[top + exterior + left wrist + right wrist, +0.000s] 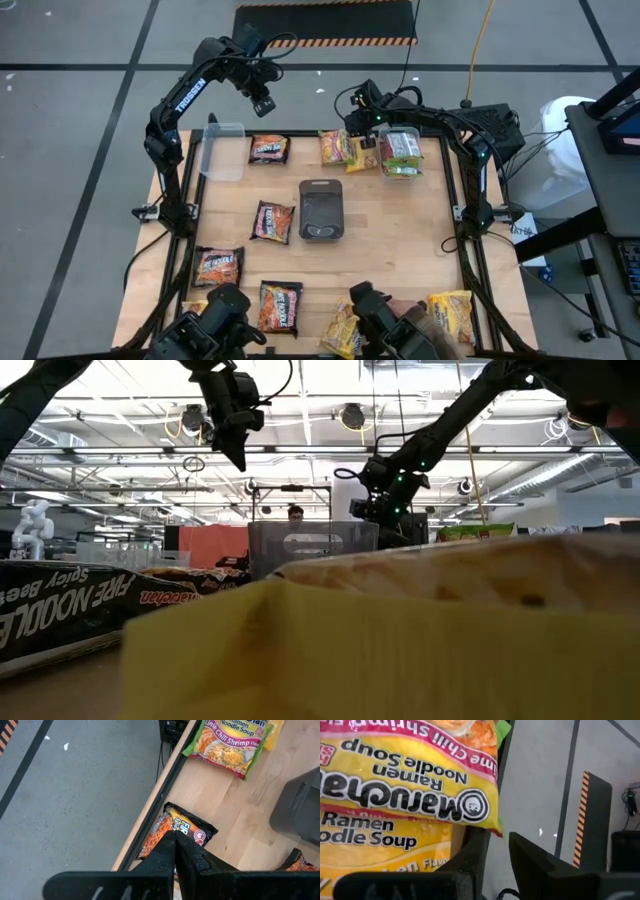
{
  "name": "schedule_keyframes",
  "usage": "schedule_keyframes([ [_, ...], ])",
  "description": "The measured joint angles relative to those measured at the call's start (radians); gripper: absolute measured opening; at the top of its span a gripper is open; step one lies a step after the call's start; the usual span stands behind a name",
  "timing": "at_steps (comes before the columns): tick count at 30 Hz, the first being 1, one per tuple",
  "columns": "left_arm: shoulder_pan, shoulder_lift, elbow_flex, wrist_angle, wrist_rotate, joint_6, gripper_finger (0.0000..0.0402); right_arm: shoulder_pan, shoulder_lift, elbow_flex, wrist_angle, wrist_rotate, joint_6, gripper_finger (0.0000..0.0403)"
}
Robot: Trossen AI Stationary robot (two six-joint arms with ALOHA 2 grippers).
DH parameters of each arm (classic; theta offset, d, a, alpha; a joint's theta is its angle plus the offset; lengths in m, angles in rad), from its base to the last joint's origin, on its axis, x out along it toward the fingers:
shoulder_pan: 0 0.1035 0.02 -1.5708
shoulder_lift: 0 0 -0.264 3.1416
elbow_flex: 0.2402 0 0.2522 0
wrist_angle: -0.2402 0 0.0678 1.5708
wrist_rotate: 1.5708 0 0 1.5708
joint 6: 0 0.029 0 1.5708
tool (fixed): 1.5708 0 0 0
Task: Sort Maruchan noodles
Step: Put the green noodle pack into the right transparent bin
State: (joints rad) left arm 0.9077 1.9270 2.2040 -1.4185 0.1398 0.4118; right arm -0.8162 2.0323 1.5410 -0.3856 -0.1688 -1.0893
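The left end effector (263,103) hangs raised beyond the far edge of the table (400,260), near its far left corner, with its fingers pressed together and nothing between them. The left wrist view looks down past those fingers onto a dark fire-noodle packet (175,832) at the table edge and a lime chili shrimp packet (227,742) further along.

The right end effector (366,128) sits low at the far edge, just beside the yellow packets (340,148) and the clear tub (402,155), which already holds at least one green-edged packet. Its fingers stand apart, and in the right wrist view a yellow Maruchan packet (405,790) lies right over one finger; whether it is pinched or only touching cannot be told, so no grip is claimed.

The other Maruchan noodles are spread over the table: dark packets (271,220) down the left half and yellow ones (450,310) near the front. A second clear tub (222,150) sits at the far left, apparently empty, and a dark grey tray (321,210) lies in the middle.

The sort looks barely begun. The step in hand seems to be the right arm picking a yellow packet at the far edge; next it needs the fingers to straddle the packet's rim, close, lift and carry it to the matching tub
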Motion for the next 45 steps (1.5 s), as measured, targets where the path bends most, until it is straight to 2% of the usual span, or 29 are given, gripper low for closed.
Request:
schedule_keyframes([
  [20,0.0,0.0,0.0,-0.002,0.0,0.003,0.0005,0.013,0.065,0.0,0.05,-0.023,-0.034,0.0079],
  [30,0.0,0.0,0.0,-0.002,0.0,0.012,0.0005,0.022,0.073,0.001,0.109,-0.1,-0.018,0.0079],
  [45,0.0,0.0,0.0,-0.003,0.0,0.018,0.0005,0.025,0.122,0.0,0.13,-0.098,-0.015,0.0079],
])
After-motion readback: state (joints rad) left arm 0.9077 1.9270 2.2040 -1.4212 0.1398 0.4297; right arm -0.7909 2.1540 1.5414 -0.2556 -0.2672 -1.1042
